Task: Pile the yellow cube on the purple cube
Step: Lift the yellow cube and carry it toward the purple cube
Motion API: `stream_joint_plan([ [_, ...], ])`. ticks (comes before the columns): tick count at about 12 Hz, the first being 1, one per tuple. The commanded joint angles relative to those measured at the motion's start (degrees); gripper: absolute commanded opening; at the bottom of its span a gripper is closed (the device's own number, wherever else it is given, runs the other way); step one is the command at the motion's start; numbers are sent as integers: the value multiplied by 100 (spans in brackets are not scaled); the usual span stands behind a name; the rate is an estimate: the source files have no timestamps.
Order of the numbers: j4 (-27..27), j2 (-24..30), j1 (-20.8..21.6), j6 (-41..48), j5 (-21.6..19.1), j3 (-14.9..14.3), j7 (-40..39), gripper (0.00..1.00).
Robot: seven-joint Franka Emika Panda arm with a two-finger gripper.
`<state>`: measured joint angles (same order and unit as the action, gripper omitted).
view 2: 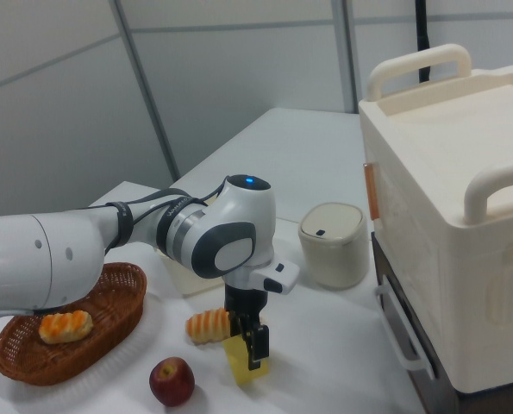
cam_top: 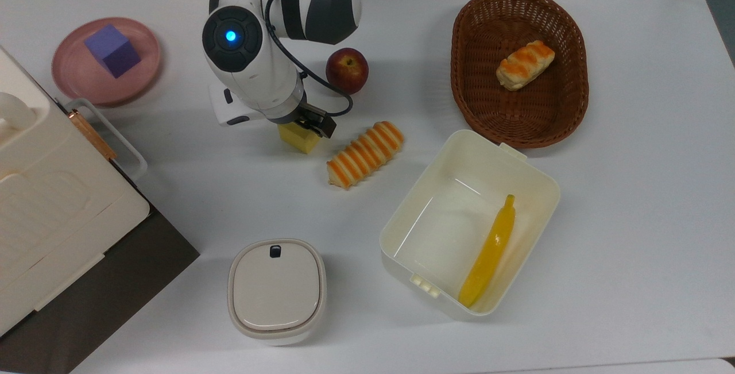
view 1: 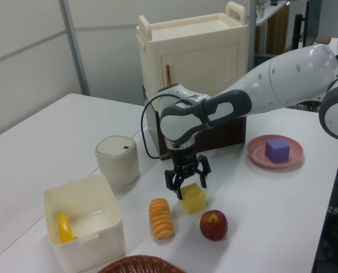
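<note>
The gripper (view 1: 187,185) hangs straight over the yellow cube (view 1: 193,199), fingers spread astride it, not clamped. In the top view the purple cube (cam_top: 112,50) lies at ten o'clock, on the plate (cam_top: 69,78).

Top view overhead, left and right views oblique, opposite table (cam_top: 631,190) sides

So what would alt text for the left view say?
A white robot arm's open claw hangs over a yellow cube on a white table. An apple and striped bread flank it; a purple cube sits on a pink plate.
</note>
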<state>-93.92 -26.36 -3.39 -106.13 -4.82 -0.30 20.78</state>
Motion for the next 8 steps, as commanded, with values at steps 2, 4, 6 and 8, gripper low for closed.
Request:
stream_joint_plan([
  [2, -47, -62, 154, -101, -37, -41, 49, 100],
  [4, -38, -62, 163, -101, -19, -41, 49, 79],
  [6, -30, -53, 163, -101, -28, -41, 67, 46],
  [8, -29, -18, 146, -75, -19, -49, 41, 33],
])
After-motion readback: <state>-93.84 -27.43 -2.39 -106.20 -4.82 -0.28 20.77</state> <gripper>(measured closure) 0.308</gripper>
